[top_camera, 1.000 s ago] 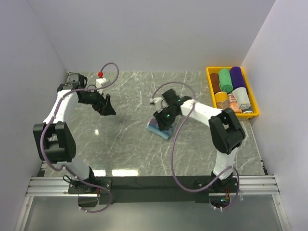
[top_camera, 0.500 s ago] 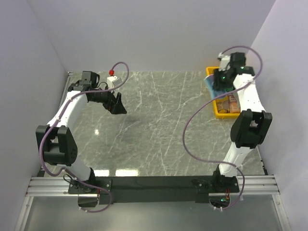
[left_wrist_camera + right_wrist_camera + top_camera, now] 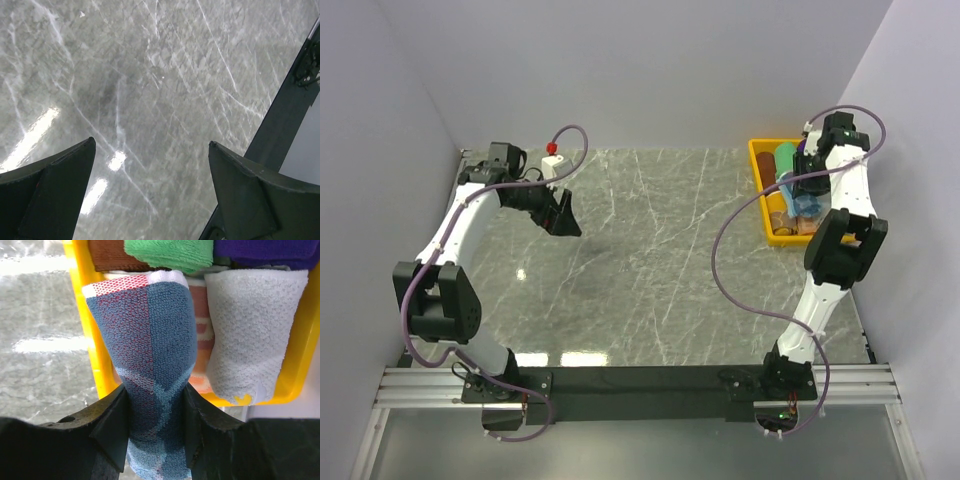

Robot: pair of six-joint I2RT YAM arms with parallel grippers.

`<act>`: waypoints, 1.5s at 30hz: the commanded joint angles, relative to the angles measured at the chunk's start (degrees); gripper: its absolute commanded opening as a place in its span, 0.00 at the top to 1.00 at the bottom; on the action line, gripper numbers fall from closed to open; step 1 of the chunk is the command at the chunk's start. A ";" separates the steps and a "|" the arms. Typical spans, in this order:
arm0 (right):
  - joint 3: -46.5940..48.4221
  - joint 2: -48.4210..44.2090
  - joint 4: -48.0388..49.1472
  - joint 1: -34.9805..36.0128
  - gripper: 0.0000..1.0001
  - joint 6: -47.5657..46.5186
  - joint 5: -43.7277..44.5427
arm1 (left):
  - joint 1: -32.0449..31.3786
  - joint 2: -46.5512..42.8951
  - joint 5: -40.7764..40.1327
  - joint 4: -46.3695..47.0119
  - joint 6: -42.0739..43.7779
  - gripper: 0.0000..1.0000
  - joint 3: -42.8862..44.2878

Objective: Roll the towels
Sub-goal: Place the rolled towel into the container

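A rolled blue towel with lighter print and a red-and-white edge is held by my right gripper, which is shut on it. It hangs over the front left part of the yellow bin. Beside it in the bin lie a grey-white roll, a green roll, a purple roll and a brown roll. From above, my right gripper is over the bin at the back right. My left gripper stands open over bare table at the back left, with nothing between its fingers.
A small white block with a red knob sits at the back left near the left arm. White walls close in the table on three sides. A black rail runs along the near table edge.
My right arm has carried the blue towel roll from the middle of the table to the yellow bin. The left gripper has shifted slightly right and stays open.
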 commanded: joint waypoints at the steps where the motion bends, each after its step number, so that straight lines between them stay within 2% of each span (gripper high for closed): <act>1: -1.19 -1.93 -0.01 -0.29 1.00 0.48 1.89 | -0.25 1.10 -1.88 -7.05 3.55 0.01 5.23; 6: -6.46 -3.42 2.01 -1.78 1.00 0.83 2.33 | -0.25 3.04 -3.21 -11.19 4.25 0.01 10.23; 12: -7.70 -2.98 4.21 -3.63 1.00 1.10 0.84 | -0.78 4.18 -3.47 -11.72 3.64 0.01 11.30; 25: -0.94 2.73 3.69 -3.72 1.00 3.82 -1.88 | -1.49 5.24 -4.70 -12.16 3.98 0.01 11.74; 29: -0.23 3.96 3.94 -3.72 0.87 4.87 -2.15 | -1.49 6.03 -4.88 -12.95 4.78 0.01 12.53; 31: -1.02 3.70 4.30 -3.63 0.85 4.96 -1.63 | -1.49 6.47 -4.44 -13.30 5.13 0.01 12.88; 34: -1.98 3.35 4.30 -3.72 0.77 4.70 -0.57 | -1.49 6.91 -4.00 -13.21 5.22 0.01 13.14; 35: -2.25 3.17 4.13 -3.72 0.68 4.70 -0.31 | -1.49 7.00 -3.91 -13.21 5.22 0.00 13.14; 39: -3.39 1.59 4.30 -3.72 0.58 4.79 -1.62 | -1.49 7.61 -3.56 -12.86 5.04 0.01 13.49; 40: -3.57 1.33 4.39 -3.63 0.52 4.70 -1.45 | -1.49 7.88 -3.38 -12.86 4.78 0.00 13.58; 43: -3.31 0.97 3.95 -3.63 0.50 4.61 -0.92 | -1.49 8.23 -2.59 -13.21 4.69 0.01 14.02; 44: -3.22 0.80 3.69 -3.72 0.41 4.61 -0.83 | -1.49 8.23 -2.59 -12.95 4.52 0.01 14.02; 45: -3.39 0.54 3.60 -3.72 0.39 4.53 -0.66 | -1.49 8.23 -2.59 -12.86 4.25 0.01 14.02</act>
